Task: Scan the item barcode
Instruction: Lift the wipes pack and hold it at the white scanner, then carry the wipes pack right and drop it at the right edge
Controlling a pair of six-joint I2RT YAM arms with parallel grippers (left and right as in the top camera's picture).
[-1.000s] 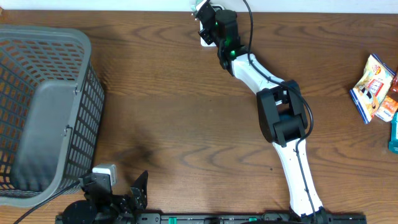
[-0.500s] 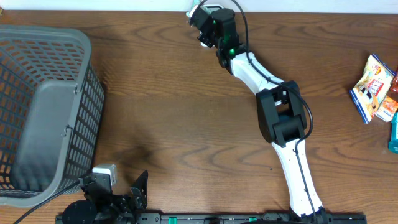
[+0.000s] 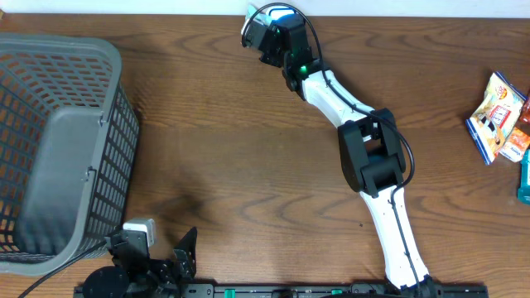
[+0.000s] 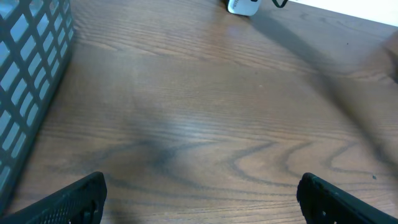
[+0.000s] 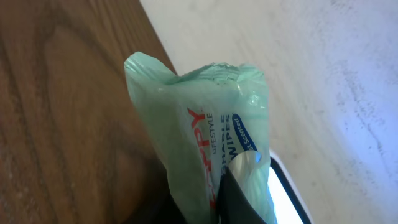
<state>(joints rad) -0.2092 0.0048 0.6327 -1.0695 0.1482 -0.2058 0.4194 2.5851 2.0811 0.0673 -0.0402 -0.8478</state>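
overhead: i see my right gripper [image 3: 258,33] at top centre and my left gripper [image 3: 178,255] at bottom left, below the basket [image 3: 62,41].
left wrist: jaws wide apart, nothing between them.
right wrist: jaws clamped on the wipes [image 5: 205,106] (green pack), mid-frame.

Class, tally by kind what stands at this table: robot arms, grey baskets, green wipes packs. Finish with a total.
Robot arm: 2, left arm and right arm
Grey basket: 1
Green wipes pack: 1
Total: 4
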